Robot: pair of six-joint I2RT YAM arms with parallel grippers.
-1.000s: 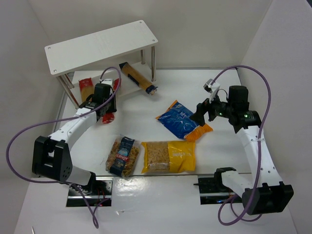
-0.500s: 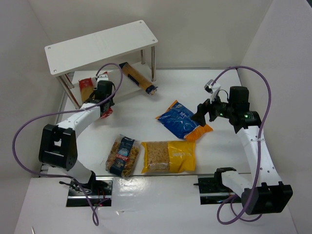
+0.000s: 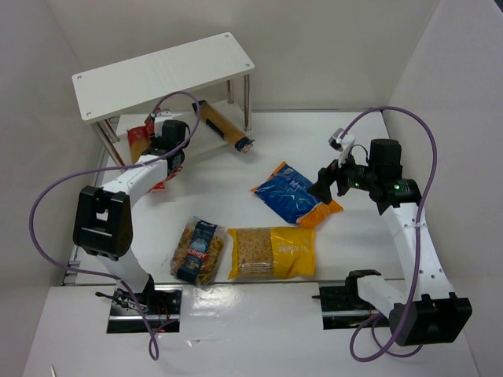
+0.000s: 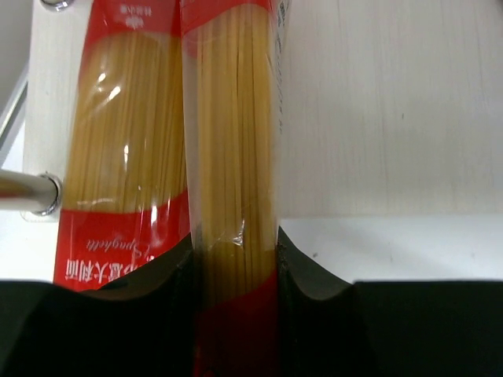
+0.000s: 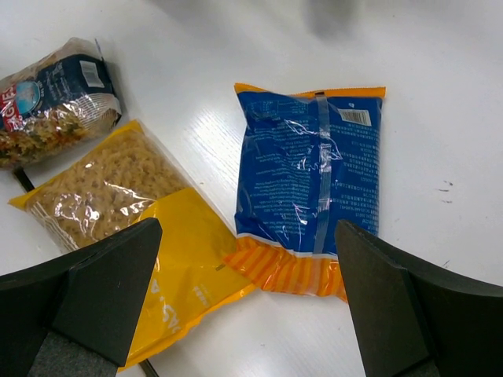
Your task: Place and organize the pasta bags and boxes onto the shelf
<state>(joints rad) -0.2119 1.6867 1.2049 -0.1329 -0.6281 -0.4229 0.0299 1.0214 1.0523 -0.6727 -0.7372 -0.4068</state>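
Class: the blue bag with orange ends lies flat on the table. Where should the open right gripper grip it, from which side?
Probably across the narrow width of the blue bag with orange ends, at mid-length, coming straight down. It lies flat, the open right gripper looks down on it, and the yellow bag crowds one orange corner.

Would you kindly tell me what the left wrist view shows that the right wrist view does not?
Only the left wrist view: the left end effector shut on a spaghetti packet, a second packet beside it, the shelf's lower board and a metal leg. Only the right wrist view: the open right end effector above the blue-orange bag, yellow bag and clear bag. Both: white tabletop.
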